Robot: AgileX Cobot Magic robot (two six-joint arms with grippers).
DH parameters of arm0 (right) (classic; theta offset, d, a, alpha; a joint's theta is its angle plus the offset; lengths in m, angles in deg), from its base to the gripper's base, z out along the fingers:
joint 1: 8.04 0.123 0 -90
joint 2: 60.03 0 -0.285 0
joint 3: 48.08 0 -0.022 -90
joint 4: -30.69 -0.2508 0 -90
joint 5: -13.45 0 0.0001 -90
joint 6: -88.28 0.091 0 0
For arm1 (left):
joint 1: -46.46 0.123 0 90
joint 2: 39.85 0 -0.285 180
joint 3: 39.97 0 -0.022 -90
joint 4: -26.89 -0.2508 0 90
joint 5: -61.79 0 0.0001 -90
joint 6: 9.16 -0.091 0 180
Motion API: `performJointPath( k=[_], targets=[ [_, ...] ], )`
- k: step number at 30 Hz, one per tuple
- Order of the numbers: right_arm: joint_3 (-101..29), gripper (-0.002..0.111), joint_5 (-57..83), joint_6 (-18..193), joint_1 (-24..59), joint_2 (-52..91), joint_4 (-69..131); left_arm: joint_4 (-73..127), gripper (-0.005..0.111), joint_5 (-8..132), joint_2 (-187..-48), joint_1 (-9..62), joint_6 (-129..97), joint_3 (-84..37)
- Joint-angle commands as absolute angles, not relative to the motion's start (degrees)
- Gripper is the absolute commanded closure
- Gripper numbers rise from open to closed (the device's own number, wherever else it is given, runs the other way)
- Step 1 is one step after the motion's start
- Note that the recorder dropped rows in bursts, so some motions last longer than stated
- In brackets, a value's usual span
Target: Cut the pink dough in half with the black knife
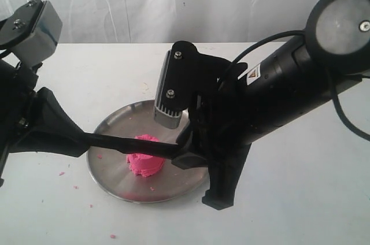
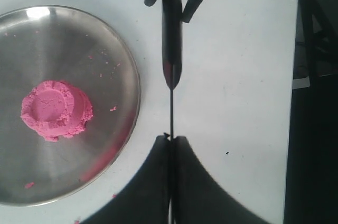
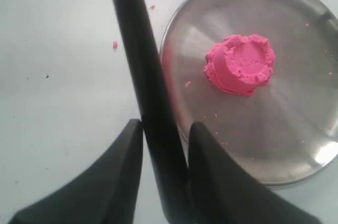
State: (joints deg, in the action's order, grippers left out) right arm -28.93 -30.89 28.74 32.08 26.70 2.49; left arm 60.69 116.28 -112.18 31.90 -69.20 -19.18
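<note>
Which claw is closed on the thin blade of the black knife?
The left claw: it pinches the thin blade of the black knife, while the right claw flanks the thick handle.

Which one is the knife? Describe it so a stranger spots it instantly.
Start at the steel plate on the white table, holding the pink dough. Near it a slim all-black knife bridges the left gripper and right gripper, far thinner than their fingers.

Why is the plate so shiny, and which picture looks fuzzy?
Left wrist view: the plate has a bright glare spot at its rim. Right wrist view: glare on the rim too; the black knife looks soft, out of focus. Exterior view: the pink dough looks grainy.
</note>
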Motion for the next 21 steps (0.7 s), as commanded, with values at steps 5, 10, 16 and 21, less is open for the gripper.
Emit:
performJointPath(
  k=[5, 10, 16, 21],
  targets=[
    [-28.5, 0.09, -30.61, 28.09, 31.73, 26.63, 2.11, 62.67, 0.107, 117.0, -111.6, 32.02, -69.31, -19.39],
    [-28.5, 0.108, -31.16, 27.2, 31.73, 26.63, 2.22, 62.83, 0.107, 116.37, -111.6, 32.02, -69.31, -19.39],
    [-28.5, 0.108, -32.07, 31.18, 31.73, 26.5, 7.0, 62.83, 0.103, 115.77, -111.6, 32.02, -69.1, -19.39],
    [-28.72, 0.108, -34.27, 39.94, 31.73, 26.12, 17.16, 62.83, 0.071, 113.75, -111.6, 32.02, -68.19, -19.39]
  ],
)
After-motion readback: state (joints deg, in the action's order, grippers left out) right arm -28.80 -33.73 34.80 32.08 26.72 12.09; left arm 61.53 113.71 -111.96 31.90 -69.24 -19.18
